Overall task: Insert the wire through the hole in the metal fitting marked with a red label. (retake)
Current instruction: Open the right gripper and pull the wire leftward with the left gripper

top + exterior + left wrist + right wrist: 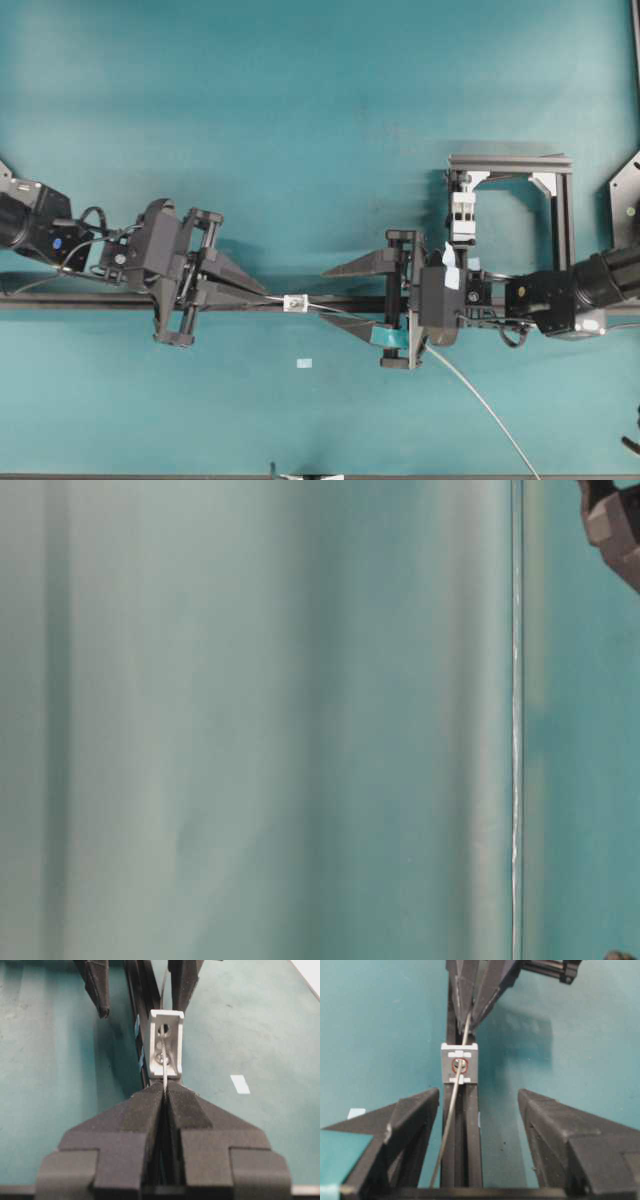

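1. My left arm reaches in from the left edge of the overhead view, and my left tool points rightward along the dark rail that crosses the table.
2. The left tool's fingers are pressed together, clamped on the wire, which emerges from between their tips.
3. My right arm comes in from the right edge, and my right tool points leftward, facing the left one across the rail.
4. The right tool's fingers stand wide apart and grip nothing; one lies on each side of the rail, and the wire runs loose through the gap between them.
5. The metal fitting sits on the rail between the two tools, just beyond the left tool's tips, with its flat faces turned toward each tool.
6. In the right wrist view the hole is ringed in red, and the wire passes through it.
7. The wire's long axis follows the rail from the left tool through the fitting; past the right tool it slants away toward the lower right of the overhead view.
8. A small pale tape rectangle lies on the table, apart from the rail.
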{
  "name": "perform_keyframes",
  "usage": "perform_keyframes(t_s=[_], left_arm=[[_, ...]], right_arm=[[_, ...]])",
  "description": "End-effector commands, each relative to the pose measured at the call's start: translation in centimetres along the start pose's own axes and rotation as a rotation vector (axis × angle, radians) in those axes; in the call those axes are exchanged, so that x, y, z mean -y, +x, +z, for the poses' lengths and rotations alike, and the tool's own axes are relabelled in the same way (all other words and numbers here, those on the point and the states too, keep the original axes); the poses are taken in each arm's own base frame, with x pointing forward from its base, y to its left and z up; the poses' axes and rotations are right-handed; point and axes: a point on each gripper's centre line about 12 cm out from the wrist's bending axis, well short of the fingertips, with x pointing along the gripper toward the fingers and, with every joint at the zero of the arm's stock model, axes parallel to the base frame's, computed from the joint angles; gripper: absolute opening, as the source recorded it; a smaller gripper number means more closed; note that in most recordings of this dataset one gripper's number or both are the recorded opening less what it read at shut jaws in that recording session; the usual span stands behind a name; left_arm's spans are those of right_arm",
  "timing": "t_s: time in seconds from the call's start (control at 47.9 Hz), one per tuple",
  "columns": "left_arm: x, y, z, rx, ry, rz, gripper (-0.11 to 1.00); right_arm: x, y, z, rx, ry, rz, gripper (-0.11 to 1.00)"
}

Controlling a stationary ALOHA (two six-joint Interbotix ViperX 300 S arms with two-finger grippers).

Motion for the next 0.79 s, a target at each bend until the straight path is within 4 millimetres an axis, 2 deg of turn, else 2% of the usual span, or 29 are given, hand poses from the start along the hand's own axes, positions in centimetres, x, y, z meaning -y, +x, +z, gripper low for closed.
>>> perform_keyframes(t_s=[0.0, 0.501, 0.773], left_arm=[[0.4, -0.5, 1.4, 0.023, 0.003, -0.012, -0.10], [0.2, -5.6, 1.5, -0.045, 0.003, -0.002, -0.10], [0.7, -7.9, 1.6, -0.081, 0.007, -0.019, -0.10]], right_arm=[[-0.4, -0.1, 1.5, 0.037, 0.018, 0.013, 0.73], [-0.6, -0.1, 1.3, 0.031, 0.022, 0.017, 0.73], [-0.6, -0.1, 1.2, 0.021, 0.022, 0.018, 0.73]])
